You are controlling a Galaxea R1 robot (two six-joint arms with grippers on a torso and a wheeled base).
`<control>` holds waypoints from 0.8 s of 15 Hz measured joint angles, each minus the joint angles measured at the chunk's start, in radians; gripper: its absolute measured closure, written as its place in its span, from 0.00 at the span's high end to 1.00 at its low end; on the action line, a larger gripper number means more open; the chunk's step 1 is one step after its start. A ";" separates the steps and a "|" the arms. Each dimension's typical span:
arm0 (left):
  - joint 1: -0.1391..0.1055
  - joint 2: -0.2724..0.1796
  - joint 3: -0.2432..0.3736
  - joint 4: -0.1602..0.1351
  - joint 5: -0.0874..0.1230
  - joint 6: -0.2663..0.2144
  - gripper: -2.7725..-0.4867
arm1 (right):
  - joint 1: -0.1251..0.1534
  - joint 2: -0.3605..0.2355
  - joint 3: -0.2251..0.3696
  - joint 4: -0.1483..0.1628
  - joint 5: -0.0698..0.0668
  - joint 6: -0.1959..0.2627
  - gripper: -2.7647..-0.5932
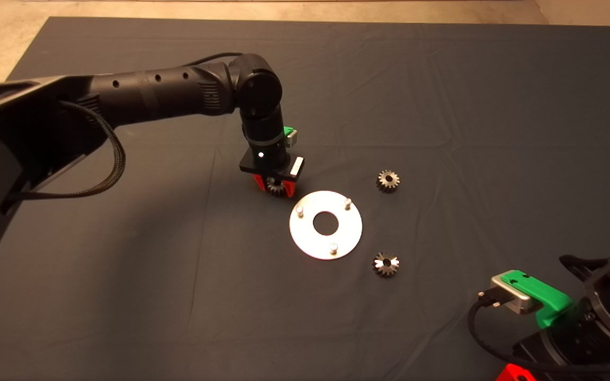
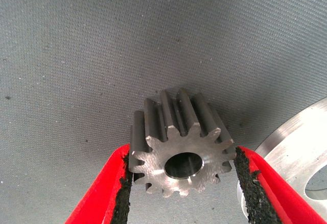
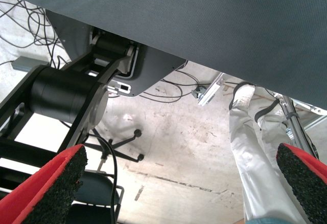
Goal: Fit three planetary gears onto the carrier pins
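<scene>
**First Gear in Grasp, No Pins Yet Loaded**

The left gripper [image 1: 275, 186] is hanging just beside the round plate [image 1: 305, 241], at about its ten o'clock edge, with its fingers [image 2: 110, 196] clenching one planetary gear [image 2: 179, 150] across the teeth. The wrist view is showing the gear's bore facing the camera and the plate rim close alongside.

On the plate, the three carrier pins are standing bare: one at ten o'clock [image 1: 299, 210], one at two o'clock [image 1: 347, 201], one at six o'clock [image 1: 333, 246]. Nothing is seated on any of them.

Further right, two gears are lying loose on the surface: one [image 1: 388, 181] off the plate's two o'clock side, the other [image 1: 386, 263] off its four o'clock side.

The right gripper [image 3: 179, 183] is waiting at the lower right edge of the surface, fingers spread and grasping nothing.

Risk assessment: the pads are bearing on tooth tips only, so the gear may be tilting in the grasp. If so, the bore could be catching on the pin top, jamming or nudging the unsecured plate. Releasing before the bore is engaging would be letting the gear roll clear.
</scene>
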 joint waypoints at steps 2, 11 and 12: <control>0.000 -0.003 -0.010 0.000 -0.007 0.000 0.36 | 0.000 0.000 0.000 0.000 0.000 0.000 1.00; -0.001 0.006 -0.063 -0.014 -0.007 -0.045 0.36 | 0.000 0.000 0.000 0.000 0.000 0.000 1.00; -0.001 0.006 -0.064 -0.014 -0.007 -0.057 0.36 | 0.000 0.000 0.000 0.000 0.000 0.000 1.00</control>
